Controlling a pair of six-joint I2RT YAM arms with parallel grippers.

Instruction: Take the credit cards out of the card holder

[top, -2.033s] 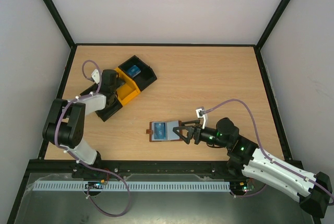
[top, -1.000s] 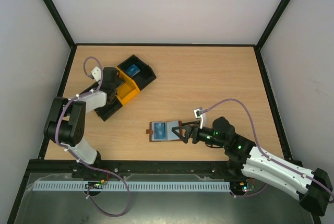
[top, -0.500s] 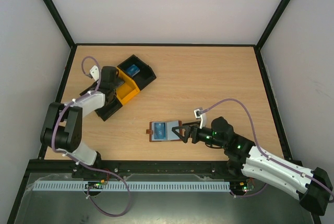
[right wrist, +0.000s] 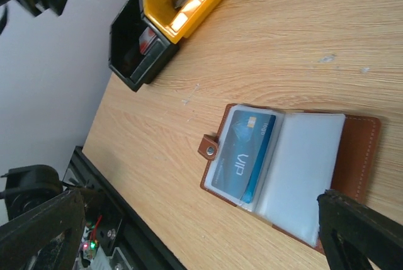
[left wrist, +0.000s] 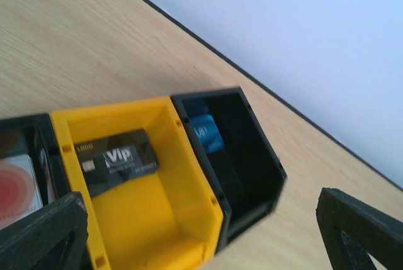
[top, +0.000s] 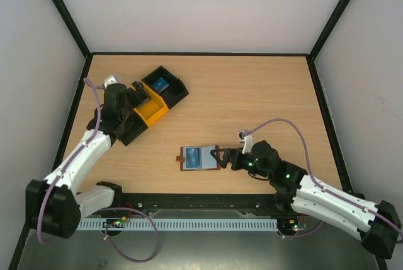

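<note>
Wooden surface: card holder open flat near the front edge, long axis left-right, blue card in its left half; right gripper, spread wide, at its right end, the nearer arm; left gripper, likewise spread, above distant trays.

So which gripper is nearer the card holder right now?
Right. The right gripper sits open at the card holder's edge; the left gripper hangs open far off, over the black and yellow trays at the back left.
</note>
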